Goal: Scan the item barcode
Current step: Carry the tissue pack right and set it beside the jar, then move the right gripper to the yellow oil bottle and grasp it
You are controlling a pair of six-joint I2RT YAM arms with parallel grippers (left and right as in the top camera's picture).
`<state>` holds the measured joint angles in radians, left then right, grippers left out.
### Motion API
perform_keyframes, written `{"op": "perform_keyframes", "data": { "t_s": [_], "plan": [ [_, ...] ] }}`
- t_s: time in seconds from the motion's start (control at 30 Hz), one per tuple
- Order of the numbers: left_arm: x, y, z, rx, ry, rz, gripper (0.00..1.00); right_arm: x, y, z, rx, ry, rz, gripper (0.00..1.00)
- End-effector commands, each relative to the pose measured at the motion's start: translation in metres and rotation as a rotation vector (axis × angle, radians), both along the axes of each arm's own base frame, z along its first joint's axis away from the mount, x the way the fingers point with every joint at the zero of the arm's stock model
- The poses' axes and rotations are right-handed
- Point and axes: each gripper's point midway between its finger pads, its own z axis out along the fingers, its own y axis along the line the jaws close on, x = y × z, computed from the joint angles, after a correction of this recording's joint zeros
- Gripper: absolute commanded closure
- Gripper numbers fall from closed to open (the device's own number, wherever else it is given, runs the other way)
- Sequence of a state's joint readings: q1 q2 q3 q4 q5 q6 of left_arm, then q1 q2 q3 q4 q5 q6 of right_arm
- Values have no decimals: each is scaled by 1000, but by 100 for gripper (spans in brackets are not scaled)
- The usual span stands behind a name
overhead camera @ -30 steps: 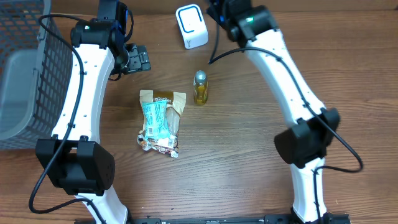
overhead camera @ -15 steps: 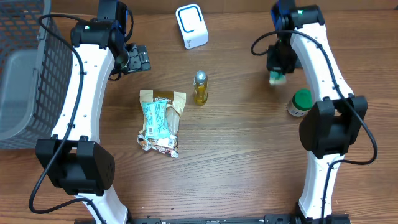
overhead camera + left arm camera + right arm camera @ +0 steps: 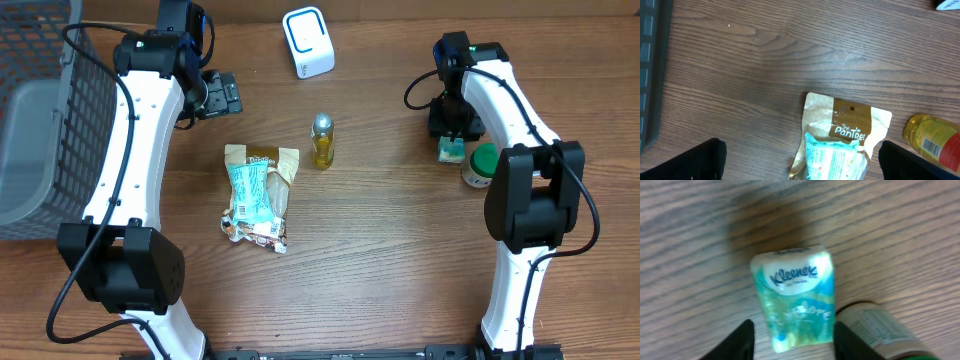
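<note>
A teal and white Kleenex tissue pack (image 3: pixel 795 297) lies on the wooden table at the right, seen from above as the pack (image 3: pixel 451 151). My right gripper (image 3: pixel 792 341) hangs just over it, jaws open, one finger on each side of the pack's near end, with a gap showing on the left side. The white barcode scanner (image 3: pixel 308 42) stands at the back centre. My left gripper (image 3: pixel 802 160) is wide open and holds nothing, hovering above the top of a brown and teal snack bag (image 3: pixel 840 142).
A bottle with a green lid (image 3: pixel 481 165) lies touching the tissue pack's right side. A small yellow bottle (image 3: pixel 322 140) lies at mid-table beside the snack bag (image 3: pixel 258 195). A grey wire basket (image 3: pixel 40 120) fills the left edge.
My right arm swung from beside the scanner to the right side and came down by the green-lidded bottle. Its jaws went from shut on the tissue pack to open. The left arm stayed still.
</note>
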<state>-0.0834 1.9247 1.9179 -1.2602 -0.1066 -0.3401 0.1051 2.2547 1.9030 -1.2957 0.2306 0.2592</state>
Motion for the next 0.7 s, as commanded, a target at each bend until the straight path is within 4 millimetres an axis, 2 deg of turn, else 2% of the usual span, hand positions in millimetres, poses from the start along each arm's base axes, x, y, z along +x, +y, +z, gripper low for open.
{"op": "perform_keyframes", "data": {
  "t_s": [0.0, 0.07, 0.1, 0.13, 0.17, 0.2, 0.23, 0.27, 0.3, 0.33, 0.47, 0.63, 0.67],
  "plan": [
    [3, 0, 6, 7, -18, -3, 0, 9, -8, 20, -36, -45, -4, 48],
    [3, 0, 6, 7, -18, -3, 0, 17, 10, 60, 34, -108, 10, 47],
    [3, 0, 6, 7, -18, -3, 0, 22, 30, 86, 123, -157, 29, 45],
    [3, 0, 6, 7, -18, -3, 0, 23, 41, 98, 172, -178, 41, 42],
    [3, 0, 6, 7, -18, -3, 0, 26, 72, 122, 312, -226, 74, 13],
    [3, 0, 6, 7, -18, -3, 0, 28, 92, 136, 425, -246, 97, 0],
    [3, 0, 6, 7, -18, -3, 0, 28, 118, 145, 577, -250, 123, 0],
    [3, 0, 6, 7, -18, -3, 0, 25, 132, 151, 665, -242, 137, 10],
    [3, 0, 6, 7, -18, -3, 0, 22, 142, 155, 720, -231, 147, 28],
    [3, 0, 6, 7, -18, -3, 0, 20, 149, 158, 731, -232, 159, 32],
    [3, 0, 6, 7, -18, -3, 0, 16, 169, 159, 696, -243, 187, 33],
    [3, 0, 6, 7, -18, -3, 0, 9, 191, 149, 470, -278, 188, 32],
    [3, 0, 6, 7, -18, -3, 0, 7, 201, 148, 421, -304, 196, 32]
  ]
}}
